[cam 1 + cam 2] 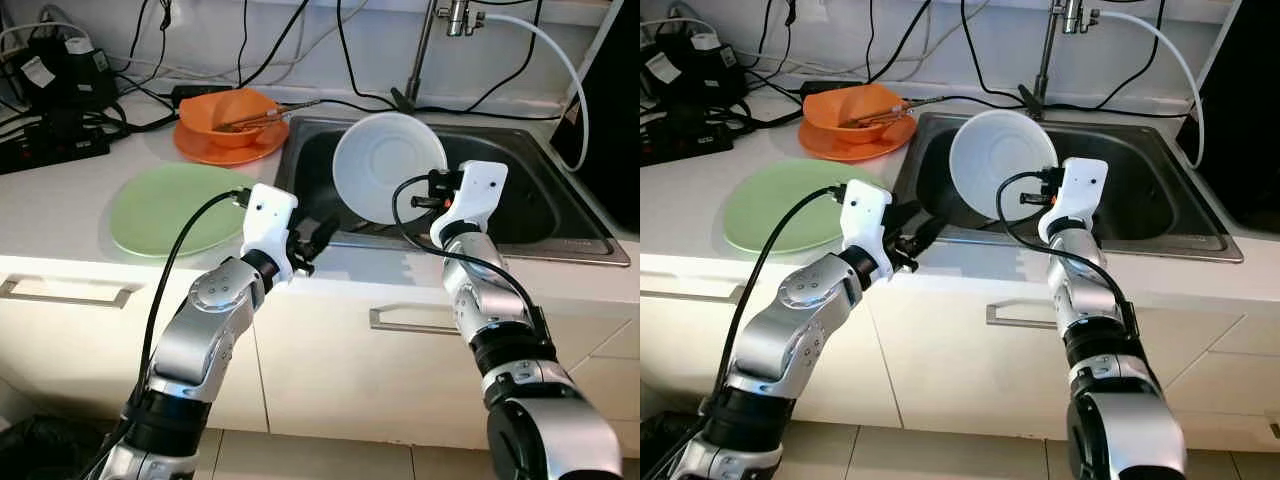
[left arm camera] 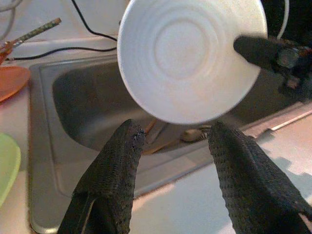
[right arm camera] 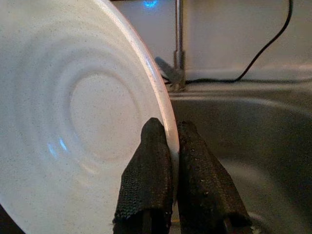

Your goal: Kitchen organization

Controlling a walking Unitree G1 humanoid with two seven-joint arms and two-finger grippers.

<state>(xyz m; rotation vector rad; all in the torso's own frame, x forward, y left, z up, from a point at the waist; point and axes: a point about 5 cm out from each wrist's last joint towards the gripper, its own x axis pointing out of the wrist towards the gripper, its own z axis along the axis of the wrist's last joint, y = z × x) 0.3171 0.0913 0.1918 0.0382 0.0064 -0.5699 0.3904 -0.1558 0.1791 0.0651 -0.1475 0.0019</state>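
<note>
My right claw [image 3: 168, 146] pinches the white plate [image 1: 388, 165] by its rim, tilted above the sink [image 1: 560, 215], presumably clearing the basin, while left claw [image 2: 173, 146] waits spread over the counter [image 1: 60, 200] edge.

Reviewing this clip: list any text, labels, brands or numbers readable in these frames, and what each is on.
No text is readable in these views.
White tags on the black adapters at the counter's far left: print too small and blurred to read.
White plate pinched by the right gripper over the sink: no marking.
Green plate, orange bowl: plain.
</note>
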